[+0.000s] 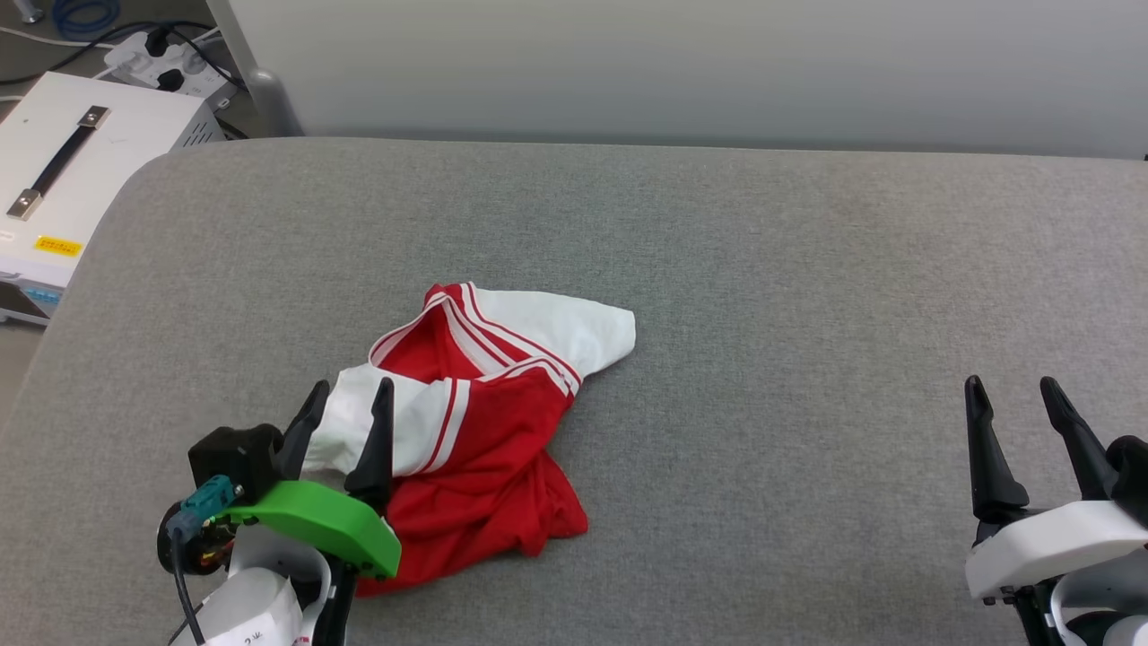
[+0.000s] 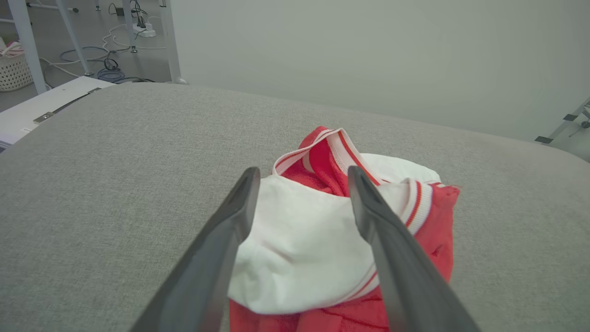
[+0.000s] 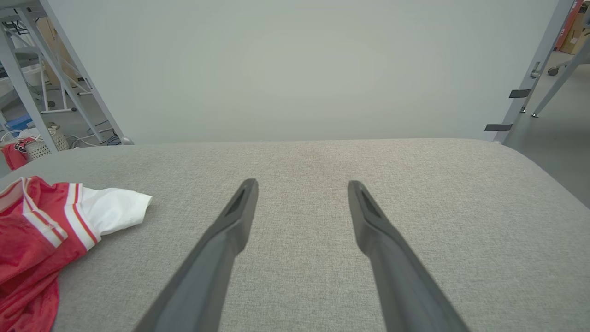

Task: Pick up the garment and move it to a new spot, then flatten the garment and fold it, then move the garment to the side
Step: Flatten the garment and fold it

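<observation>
Left wrist view first: the left gripper (image 2: pixel 303 171) is spread wide, its two dark fingers straddling a white sleeve of the garment (image 2: pixel 299 240), with nothing clamped. Whether the tips touch the cloth, I can't tell. The red shirt lies in a crumpled heap, striped trim bunched on top, on the left-front part of the grey padded table (image 1: pixel 762 269). So by my read the task is at its very start: no lift yet, and the move, flattening, folding and setting aside are all to come. Out to the robot's right there is broad bare grey surface, good room for a new spot. The table's rounded left edge is nearer, with a white box (image 1: pixel 81 152) beyond it. The right gripper (image 1: pixel 1010 384) hangs open and unloaded, well apart from the shirt.
</observation>
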